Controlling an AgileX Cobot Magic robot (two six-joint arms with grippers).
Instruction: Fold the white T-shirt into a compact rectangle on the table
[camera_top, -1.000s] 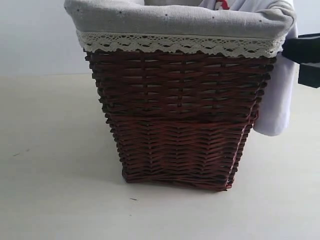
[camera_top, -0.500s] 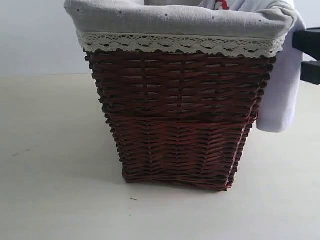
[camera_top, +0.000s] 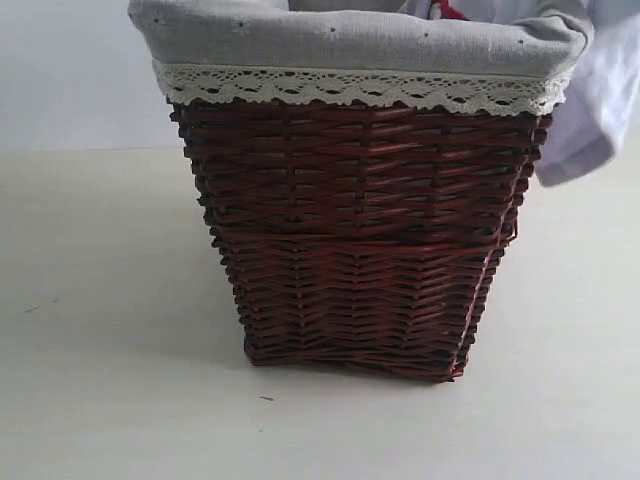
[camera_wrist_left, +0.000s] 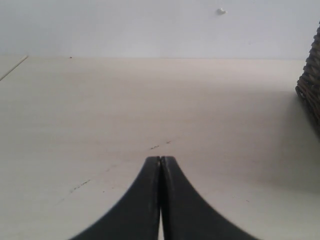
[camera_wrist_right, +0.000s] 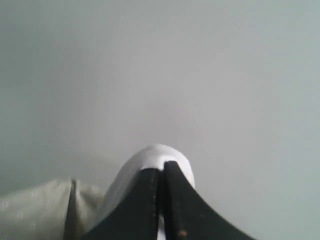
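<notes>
- Gripping a fold of the white T-shirt with the right gripper, both black fingers pressed together, white cloth bulging around their tips in the right wrist view.
- Lying next to that cloth in the same view, a piece of the grey basket liner, with a pale wall behind.
- Draped over the right rim of the dark brown wicker basket in the exterior view, the same shirt, its loose white end hanging outside the basket, above the table.
- Showing just inside the rim, a small red patch of the shirt.
- Folded over the basket top, the liner, finished with a lace border.
- Closed on nothing, the left gripper, fingertips touching each other, low above the bare table, a few small dark specks just ahead of it.
- Entering at the edge of the left wrist view, a bit of the wicker basket, well apart from the left gripper.
</notes>
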